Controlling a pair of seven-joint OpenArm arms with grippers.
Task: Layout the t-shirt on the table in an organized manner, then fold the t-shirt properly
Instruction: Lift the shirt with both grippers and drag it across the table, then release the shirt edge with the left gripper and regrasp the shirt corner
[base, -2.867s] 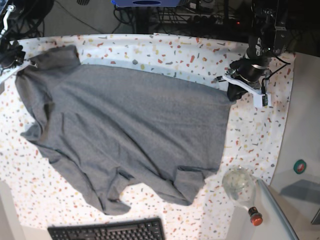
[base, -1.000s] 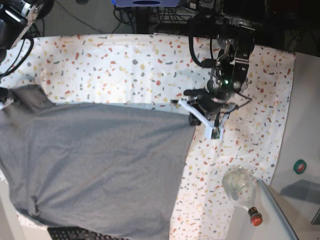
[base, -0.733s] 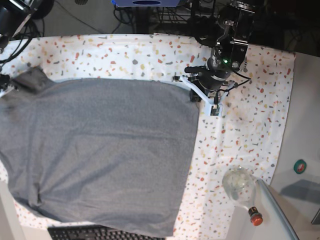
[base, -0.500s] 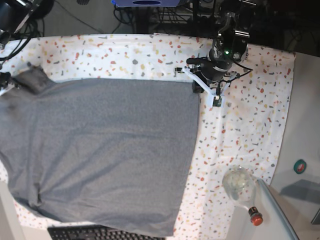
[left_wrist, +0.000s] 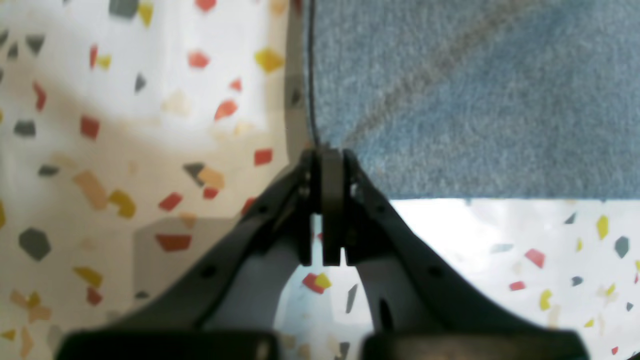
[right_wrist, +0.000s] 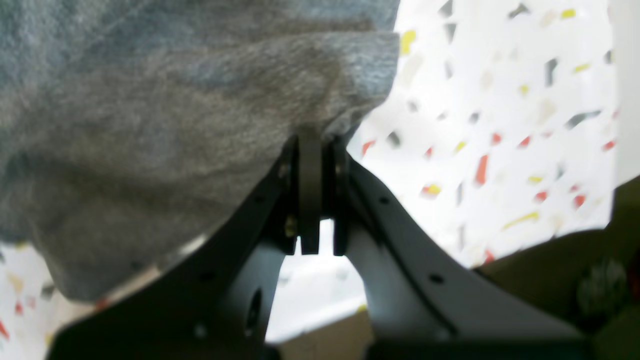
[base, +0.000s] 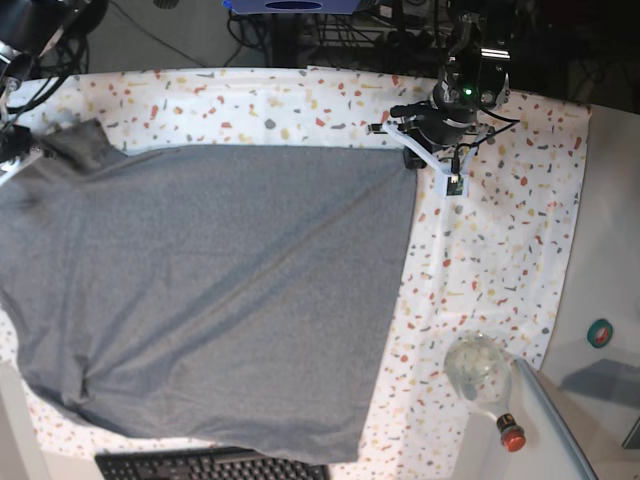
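Both hands clamp shirt (base: 220, 300) corners: left hand (left_wrist: 327, 160), right hand (right_wrist: 312, 137). I pull evenly, lowering it flat onto the worktop (base: 500, 250).

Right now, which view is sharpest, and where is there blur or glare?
Base view: sharpest, evenly lit t-shirt. Left wrist view: cloth weave sharp, table flecks soft, a bright washed-out patch below the hem, left gripper in focus. Right wrist view: t-shirt and flecks blurred, right gripper clearer.

Grey t-shirt (base: 210, 300) lies spread across the table (base: 500, 250).
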